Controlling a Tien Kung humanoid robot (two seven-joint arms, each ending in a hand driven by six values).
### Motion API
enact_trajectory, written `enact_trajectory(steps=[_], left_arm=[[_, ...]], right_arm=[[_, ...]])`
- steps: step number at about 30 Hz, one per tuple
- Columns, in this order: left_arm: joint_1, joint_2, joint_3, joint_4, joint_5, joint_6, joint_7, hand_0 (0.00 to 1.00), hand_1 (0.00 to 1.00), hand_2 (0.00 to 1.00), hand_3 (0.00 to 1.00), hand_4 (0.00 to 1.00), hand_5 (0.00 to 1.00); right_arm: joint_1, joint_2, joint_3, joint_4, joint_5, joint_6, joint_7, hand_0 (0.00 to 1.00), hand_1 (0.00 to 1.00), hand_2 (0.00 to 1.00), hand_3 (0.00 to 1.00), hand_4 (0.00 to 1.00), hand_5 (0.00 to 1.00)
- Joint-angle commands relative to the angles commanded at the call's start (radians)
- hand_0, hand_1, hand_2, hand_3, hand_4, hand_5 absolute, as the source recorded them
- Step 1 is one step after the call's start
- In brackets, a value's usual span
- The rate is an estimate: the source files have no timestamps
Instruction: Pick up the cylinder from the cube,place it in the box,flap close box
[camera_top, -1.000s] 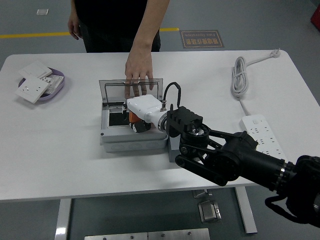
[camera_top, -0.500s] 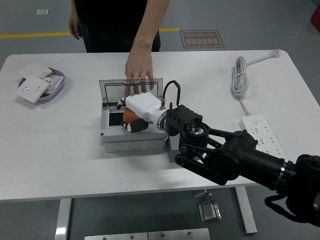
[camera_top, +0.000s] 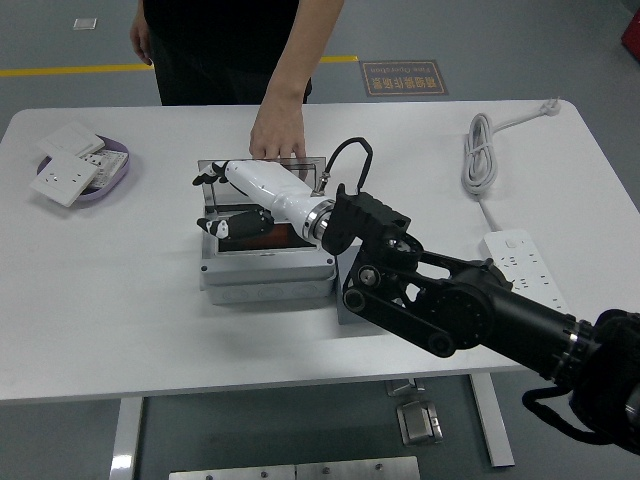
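The grey box (camera_top: 266, 282) stands mid-table with its clear lid (camera_top: 235, 166) raised at the back. My right hand (camera_top: 206, 203), white with black fingertips, reaches in from the lower right over the box's left part, fingers spread and holding nothing. The orange cylinder (camera_top: 288, 235) shows partly inside the box, under my palm. The grey cube (camera_top: 347, 300) sits against the box's right side, mostly hidden by my forearm. A person's hand (camera_top: 277, 135) rests on the lid's top edge. My left arm is out of view.
A purple tray (camera_top: 110, 180) with white socket plates sits at the far left. A white power strip (camera_top: 525, 265) and a coiled white cable (camera_top: 483, 150) lie on the right. The person stands at the far edge.
My right hand was shut on the orange cylinder above the box. It has opened and stretched to the left. The cylinder now lies in the box.
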Motion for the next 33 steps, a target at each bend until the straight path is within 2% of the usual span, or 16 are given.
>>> enact_trajectory(steps=[5, 8, 12, 16, 21, 33], left_arm=[[-0.002, 0.001, 0.001, 0.0, 0.001, -0.001, -0.001, 0.591, 0.625, 0.565, 0.596, 0.667, 0.267], [-0.003, 0.001, 0.003, 0.0, 0.0, -0.001, 0.0, 0.59, 0.624, 0.565, 0.596, 0.665, 0.266], [-0.006, 0.002, 0.005, 0.0, 0.0, -0.002, -0.002, 0.59, 0.624, 0.565, 0.596, 0.665, 0.266], [-0.006, 0.001, 0.007, 0.0, -0.002, -0.003, -0.003, 0.59, 0.624, 0.565, 0.596, 0.664, 0.265], [-0.007, 0.0, 0.008, 0.0, -0.003, -0.004, -0.006, 0.59, 0.624, 0.565, 0.596, 0.663, 0.263], [-0.007, -0.004, 0.0, 0.0, -0.006, -0.002, -0.007, 0.589, 0.623, 0.565, 0.596, 0.659, 0.26]], right_arm=[[0.045, -0.021, 0.041, -0.039, 0.04, 0.007, 0.009, 0.871, 0.758, 0.761, 0.752, 0.7, 0.379], [0.065, -0.034, 0.051, -0.094, 0.07, 0.01, 0.018, 0.862, 0.749, 0.749, 0.746, 0.691, 0.369], [0.077, -0.053, 0.043, -0.176, 0.113, 0.013, 0.032, 0.862, 0.749, 0.749, 0.746, 0.691, 0.369], [0.072, -0.074, 0.025, -0.2, 0.13, 0.015, 0.035, 0.856, 0.746, 0.749, 0.746, 0.684, 0.366], [0.055, -0.109, 0.001, -0.166, 0.131, 0.015, 0.031, 0.848, 0.745, 0.745, 0.743, 0.682, 0.365], [-0.008, -0.217, -0.031, -0.021, 0.121, 0.012, 0.021, 0.843, 0.743, 0.743, 0.739, 0.68, 0.366]])
